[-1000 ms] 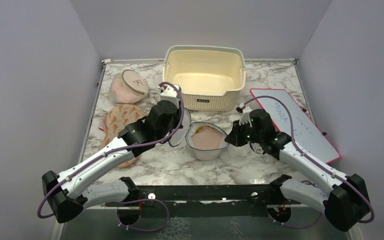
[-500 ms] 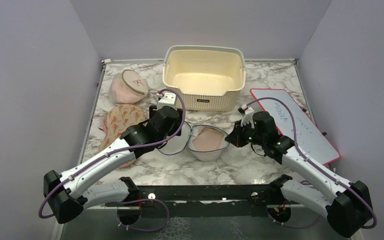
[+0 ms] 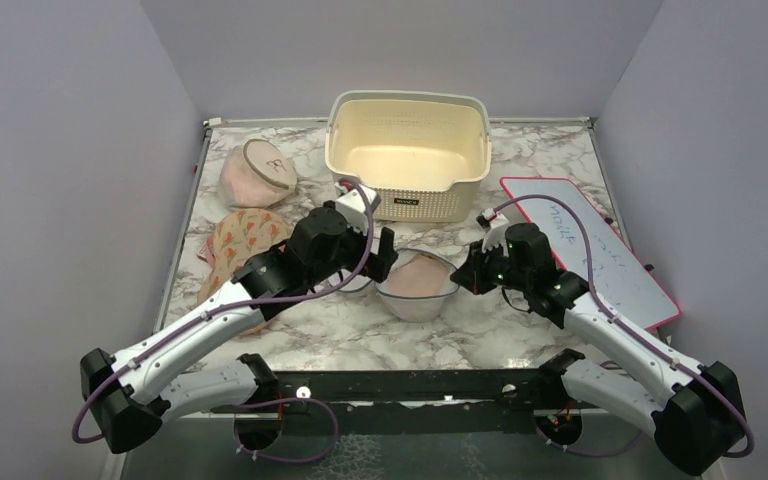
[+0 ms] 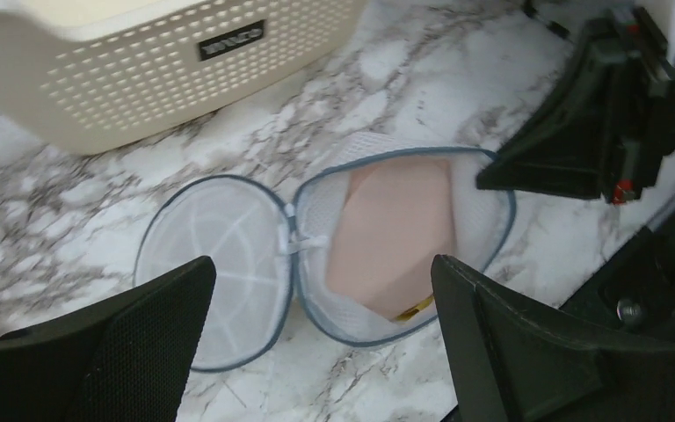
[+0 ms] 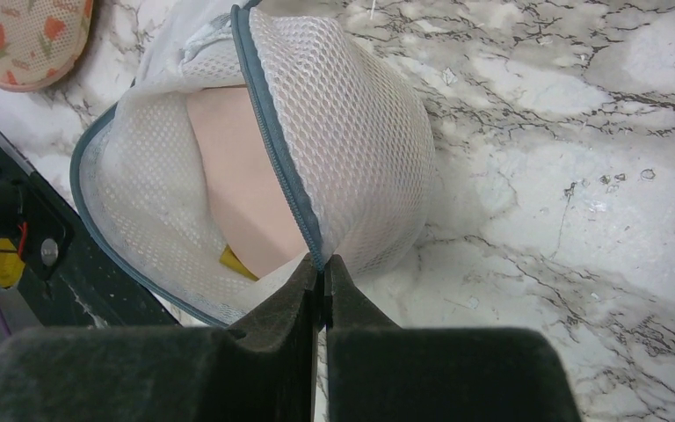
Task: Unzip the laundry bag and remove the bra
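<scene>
The white mesh laundry bag (image 3: pixel 440 298) lies unzipped in the middle of the table, its round lid (image 4: pixel 215 255) folded flat to the left. A peach bra (image 4: pixel 391 233) fills the bag (image 4: pixel 485 200), with a yellow tag showing at its near edge. My left gripper (image 4: pixel 321 277) hangs open above the hinge between lid and bag, holding nothing. On the bag's right side, my right gripper (image 5: pixel 321 268) is shut on the grey zip rim (image 5: pixel 272 132). The bra (image 5: pixel 237 176) also shows in the right wrist view, behind that rim.
A cream perforated basket (image 3: pixel 408 150) stands just behind the bag. A pinkish round bag (image 3: pixel 255 175) and a floral fabric piece (image 3: pixel 245 240) lie at the left. A pink-framed whiteboard (image 3: pixel 590 245) lies at the right.
My left gripper laid the lid down to the left, let go, opened wide and moved right over the bag. The right gripper kept its hold on the rim.
</scene>
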### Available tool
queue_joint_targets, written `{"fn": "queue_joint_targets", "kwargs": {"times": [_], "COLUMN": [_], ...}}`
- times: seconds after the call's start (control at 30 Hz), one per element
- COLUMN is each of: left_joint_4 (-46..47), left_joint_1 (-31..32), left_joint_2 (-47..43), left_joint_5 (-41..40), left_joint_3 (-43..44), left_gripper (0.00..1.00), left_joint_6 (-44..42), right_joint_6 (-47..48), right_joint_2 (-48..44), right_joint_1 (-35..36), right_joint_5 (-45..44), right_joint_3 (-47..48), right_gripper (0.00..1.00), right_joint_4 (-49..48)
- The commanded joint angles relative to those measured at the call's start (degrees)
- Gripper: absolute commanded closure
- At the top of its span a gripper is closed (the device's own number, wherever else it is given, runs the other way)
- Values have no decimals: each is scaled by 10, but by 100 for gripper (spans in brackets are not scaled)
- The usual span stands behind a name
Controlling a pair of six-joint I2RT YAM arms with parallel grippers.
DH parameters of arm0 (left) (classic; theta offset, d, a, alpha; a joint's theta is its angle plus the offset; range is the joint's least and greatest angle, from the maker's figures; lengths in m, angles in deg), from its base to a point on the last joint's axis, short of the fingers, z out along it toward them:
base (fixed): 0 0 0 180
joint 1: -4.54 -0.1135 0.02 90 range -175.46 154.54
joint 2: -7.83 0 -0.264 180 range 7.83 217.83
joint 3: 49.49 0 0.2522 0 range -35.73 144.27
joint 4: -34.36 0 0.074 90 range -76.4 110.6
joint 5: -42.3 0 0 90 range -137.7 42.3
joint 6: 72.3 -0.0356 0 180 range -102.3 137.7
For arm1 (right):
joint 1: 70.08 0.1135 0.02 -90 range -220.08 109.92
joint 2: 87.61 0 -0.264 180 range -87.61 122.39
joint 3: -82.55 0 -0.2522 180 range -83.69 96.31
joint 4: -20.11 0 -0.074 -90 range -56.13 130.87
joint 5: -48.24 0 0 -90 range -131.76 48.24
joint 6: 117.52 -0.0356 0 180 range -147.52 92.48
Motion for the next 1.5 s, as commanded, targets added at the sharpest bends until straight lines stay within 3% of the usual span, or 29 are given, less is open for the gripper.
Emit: {"fn": "queue_joint_targets", "kwargs": {"times": [0.0,0.1,0.2,0.4,0.63,0.83,0.97,1.07,1.1,1.17,1.27,1.37,1.47], "left_joint_4": [80,71,40,19,27,48,62,95,109,128,137,129,119], "left_joint_1": [2,21,26,23,0,-20,-20,-20,-20,-20,-19,-20,-20], "left_joint_2": [60,122,177,255,335,348,316,284,276,269,276,290,304], "left_joint_5": [247,300,295,369,384,392,464,471,463,437,397,362,345], "left_joint_3": [-7,9,41,80,123,117,96,70,61,54,58,71,77], "left_gripper": [20,25,21,13,14,29,24,20,23,43,58,71,77], "left_joint_6": [-90,-156,-212,-309,-329,-322,-297,-262,-253,-237,-227,-225,-231], "right_joint_6": [-1,0,3,8,8,10,11,12,13,13,13,13,13], "right_joint_2": [-9,-7,-8,-11,-18,-18,-14,-12,-12,-13,-15,-19,-23], "right_joint_1": [2,2,2,2,2,2,2,2,2,2,2,2,2], "right_joint_5": [-22,-19,-16,-6,-4,0,4,12,14,18,22,26,25], "right_joint_3": [-2,-2,-3,-6,-9,-10,-10,-10,-11,-12,-13,-15,-16], "right_gripper": [99,99,99,99,99,99,99,99,99,99,99,99,99], "right_joint_4": [-15,-16,-17,-22,-25,-28,-29,-32,-32,-34,-35,-37,-38]}}
